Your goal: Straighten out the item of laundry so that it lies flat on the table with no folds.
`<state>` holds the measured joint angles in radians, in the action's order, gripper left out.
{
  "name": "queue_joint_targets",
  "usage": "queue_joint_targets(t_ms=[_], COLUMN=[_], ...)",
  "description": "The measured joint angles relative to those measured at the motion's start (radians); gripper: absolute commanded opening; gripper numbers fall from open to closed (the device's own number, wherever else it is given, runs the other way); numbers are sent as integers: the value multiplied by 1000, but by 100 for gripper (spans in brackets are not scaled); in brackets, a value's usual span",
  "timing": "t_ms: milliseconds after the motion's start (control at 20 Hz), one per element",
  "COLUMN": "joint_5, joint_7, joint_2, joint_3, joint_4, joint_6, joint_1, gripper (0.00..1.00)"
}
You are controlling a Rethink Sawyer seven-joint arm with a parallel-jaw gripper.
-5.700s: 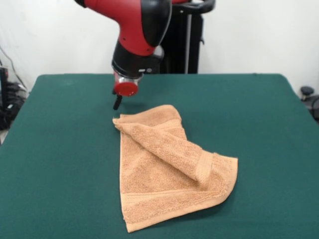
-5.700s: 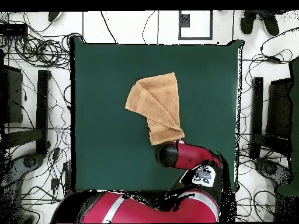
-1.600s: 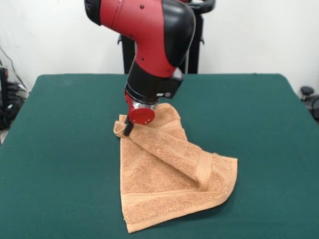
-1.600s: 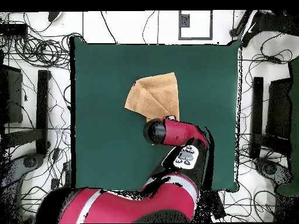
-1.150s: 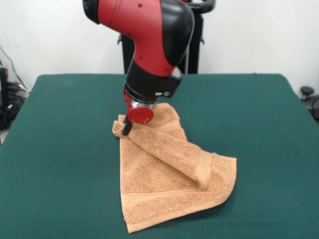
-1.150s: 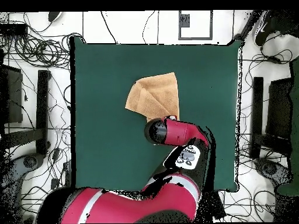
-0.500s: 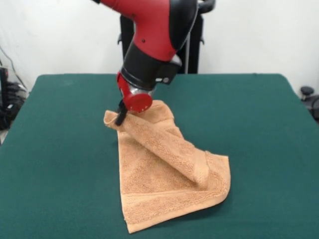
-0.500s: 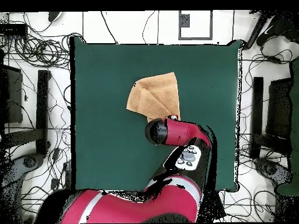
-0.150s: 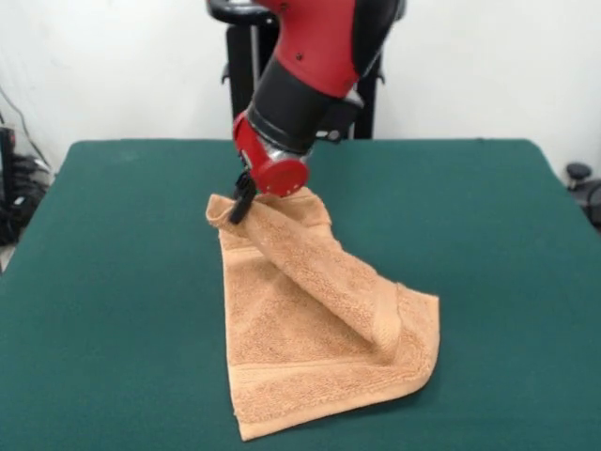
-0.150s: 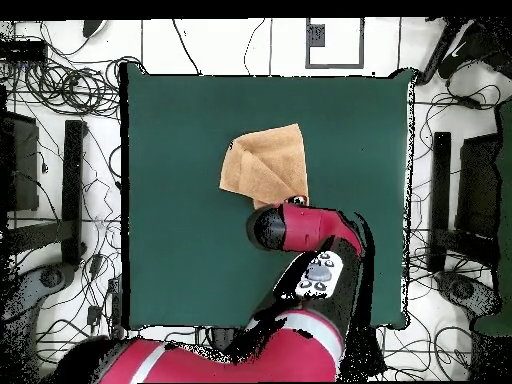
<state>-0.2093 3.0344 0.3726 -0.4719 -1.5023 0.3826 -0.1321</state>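
Observation:
The item of laundry (image 9: pixel 315 324) is an orange-tan towel lying partly folded on the green table (image 9: pixel 113 282). A folded flap runs diagonally across it. My gripper (image 9: pixel 239 205) is shut on the towel's far left corner and holds that corner raised above the table. The near part of the towel still rests on the cloth. In the overhead view the towel (image 10: pixel 265 165) shows above the red arm, which hides the gripper and the held corner.
The table (image 10: pixel 180 120) stretches wide on every side of the towel. Cables and stands (image 10: pixel 60 150) lie on the floor beyond the table's edges. A black pedestal column (image 9: pixel 362 94) stands behind the table.
The gripper came down onto the towel's far corner, closed on it and has lifted it up. The folded flap has been pulled taller.

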Motion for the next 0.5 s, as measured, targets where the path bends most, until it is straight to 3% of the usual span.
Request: queue_joint_targets(t_ms=[500], joint_5=[-65], joint_7=[0], joint_2=[28], joint_3=[-24], joint_4=[0], joint_6=[16], joint_1=[-21], gripper=[0])
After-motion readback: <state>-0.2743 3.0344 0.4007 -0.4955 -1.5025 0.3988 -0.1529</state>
